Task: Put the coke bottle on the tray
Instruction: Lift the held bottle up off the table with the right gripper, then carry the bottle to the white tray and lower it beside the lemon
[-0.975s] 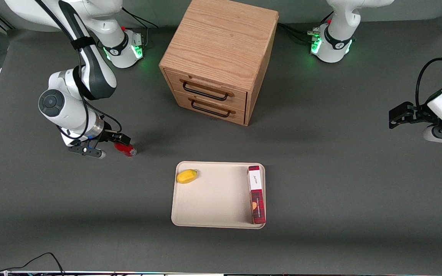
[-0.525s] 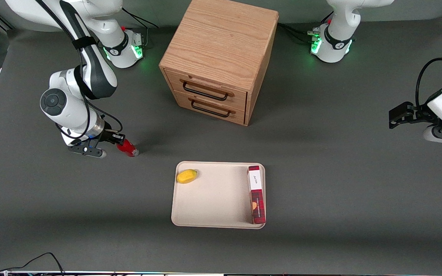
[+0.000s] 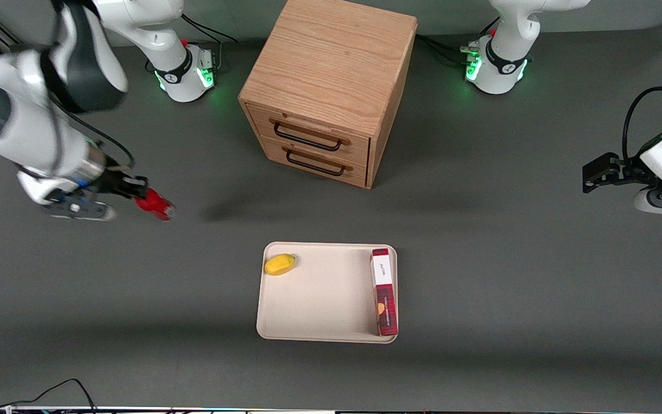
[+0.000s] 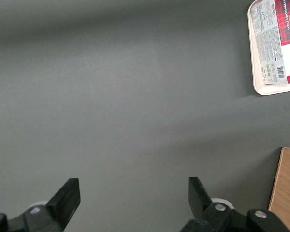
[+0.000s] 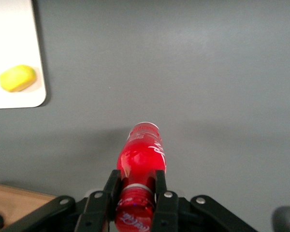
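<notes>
My right gripper [image 3: 138, 194] is shut on the neck of the coke bottle [image 3: 155, 205], a small red bottle, and holds it in the air above the grey table toward the working arm's end. In the right wrist view both fingers [image 5: 112, 187] clamp the coke bottle [image 5: 141, 153] just under its red cap, base pointing away. The cream-beige tray [image 3: 319, 299] lies on the table nearer the front camera than the cabinet; its corner shows in the right wrist view [image 5: 19, 48].
A yellow lemon [image 3: 280, 264] and a long dark-red plaid box [image 3: 384, 291] lie on the tray. A wooden drawer cabinet [image 3: 331, 86] with two drawers stands farther from the camera than the tray.
My right gripper has lifted the coke bottle off the table and swung up and toward the working arm's end, away from the tray. The tray, lemon and box have not moved.
</notes>
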`<move>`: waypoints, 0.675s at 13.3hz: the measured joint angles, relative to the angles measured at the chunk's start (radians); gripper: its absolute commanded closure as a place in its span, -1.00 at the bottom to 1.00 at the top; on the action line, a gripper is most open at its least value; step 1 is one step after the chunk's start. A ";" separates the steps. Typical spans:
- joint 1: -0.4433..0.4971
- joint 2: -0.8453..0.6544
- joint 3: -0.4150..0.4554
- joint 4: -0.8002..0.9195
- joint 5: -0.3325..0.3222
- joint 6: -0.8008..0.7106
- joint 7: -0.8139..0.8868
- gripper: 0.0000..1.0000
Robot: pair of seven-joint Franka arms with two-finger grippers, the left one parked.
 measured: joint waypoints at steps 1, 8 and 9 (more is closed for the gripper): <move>0.000 0.003 -0.005 0.103 0.007 -0.099 -0.012 1.00; 0.109 0.415 0.069 0.826 0.050 -0.398 0.342 1.00; 0.137 0.478 0.079 0.871 0.050 -0.349 0.421 1.00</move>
